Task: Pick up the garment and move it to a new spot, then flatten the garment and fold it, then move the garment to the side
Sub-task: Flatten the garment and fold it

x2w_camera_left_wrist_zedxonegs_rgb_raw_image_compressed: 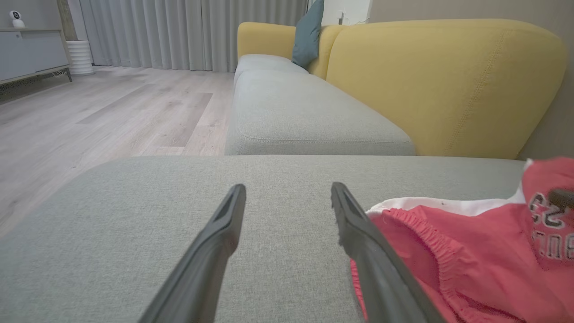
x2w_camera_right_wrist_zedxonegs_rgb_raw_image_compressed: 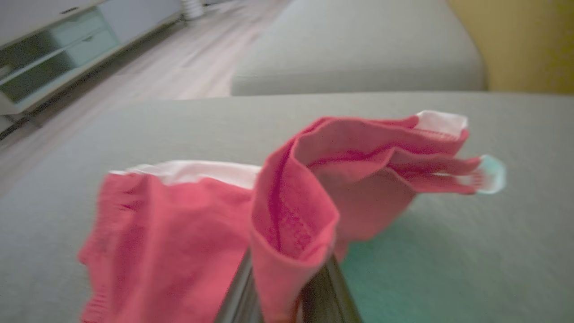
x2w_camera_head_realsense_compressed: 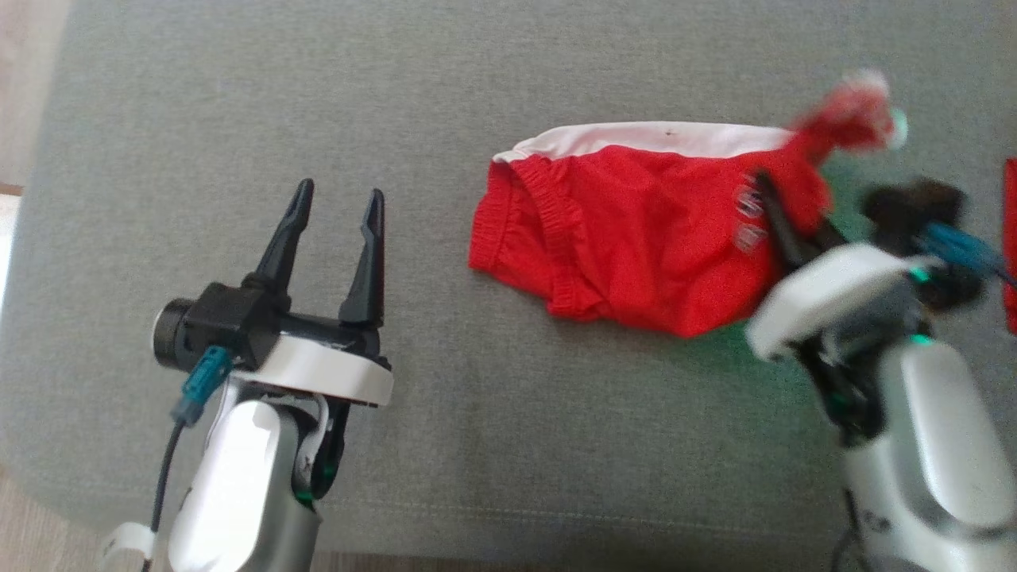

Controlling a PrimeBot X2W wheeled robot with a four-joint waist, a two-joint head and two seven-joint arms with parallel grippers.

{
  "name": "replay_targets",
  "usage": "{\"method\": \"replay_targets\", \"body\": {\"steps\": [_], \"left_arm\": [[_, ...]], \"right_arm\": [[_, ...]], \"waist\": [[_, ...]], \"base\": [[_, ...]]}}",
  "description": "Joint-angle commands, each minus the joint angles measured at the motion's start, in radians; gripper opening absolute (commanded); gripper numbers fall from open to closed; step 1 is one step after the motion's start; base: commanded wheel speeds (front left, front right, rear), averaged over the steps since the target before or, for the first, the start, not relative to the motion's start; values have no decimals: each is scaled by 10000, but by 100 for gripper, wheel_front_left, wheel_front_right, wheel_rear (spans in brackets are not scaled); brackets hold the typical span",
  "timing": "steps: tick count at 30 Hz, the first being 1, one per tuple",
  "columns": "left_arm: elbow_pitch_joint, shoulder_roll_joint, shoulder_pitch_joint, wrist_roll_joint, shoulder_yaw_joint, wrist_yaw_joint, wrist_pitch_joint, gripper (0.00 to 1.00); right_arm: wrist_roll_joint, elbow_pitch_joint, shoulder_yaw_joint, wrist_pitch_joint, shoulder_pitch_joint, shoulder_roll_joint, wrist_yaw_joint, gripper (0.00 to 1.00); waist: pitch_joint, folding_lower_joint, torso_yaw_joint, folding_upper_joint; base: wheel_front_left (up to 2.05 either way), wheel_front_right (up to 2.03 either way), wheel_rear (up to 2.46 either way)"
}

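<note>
Head view, blurry: right end effector point(x2w_camera_head_realsense_compressed: 769, 195) apparently clamps the garment point(x2w_camera_head_realsense_compressed: 636, 238); left end effector point(x2w_camera_head_realsense_compressed: 338, 195) spread, nearby.

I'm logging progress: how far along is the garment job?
Done: the garment lies mostly flat on the cushion, not yet fully folded. In hand: the right gripper is shut on one edge, which is raised off the cushion; the left gripper is open and empty beside the garment. Left: probably finishing the fold and moving it aside.
</note>
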Motion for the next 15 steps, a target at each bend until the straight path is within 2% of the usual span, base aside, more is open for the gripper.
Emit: {"method": "replay_targets", "body": {"steps": [1, 2, 9, 15], "left_arm": [[-324, 80, 32, -29, 177, 50, -49, 100], [-324, 80, 32, -29, 177, 50, -49, 100], [-322, 78, 86, -235, -99, 186, -49, 100], [-317, 77, 108, -311, -274, 277, -49, 100]], "right_arm": [[6, -454, 1089, 220, -706, 73, 35, 0], [6, -454, 1089, 220, -706, 73, 35, 0], [834, 686, 3448, 352, -1260, 289, 35, 0], [1470, 1791, 4117, -260, -1256, 308, 35, 0]], "waist": [[-163, 1, 218, 0], [-163, 1, 218, 0], [-257, 1, 650, 0], [-203, 1, 850, 0]], "base": [[0, 0, 0], [0, 0, 0], [0, 0, 0], [0, 0, 0]]}}
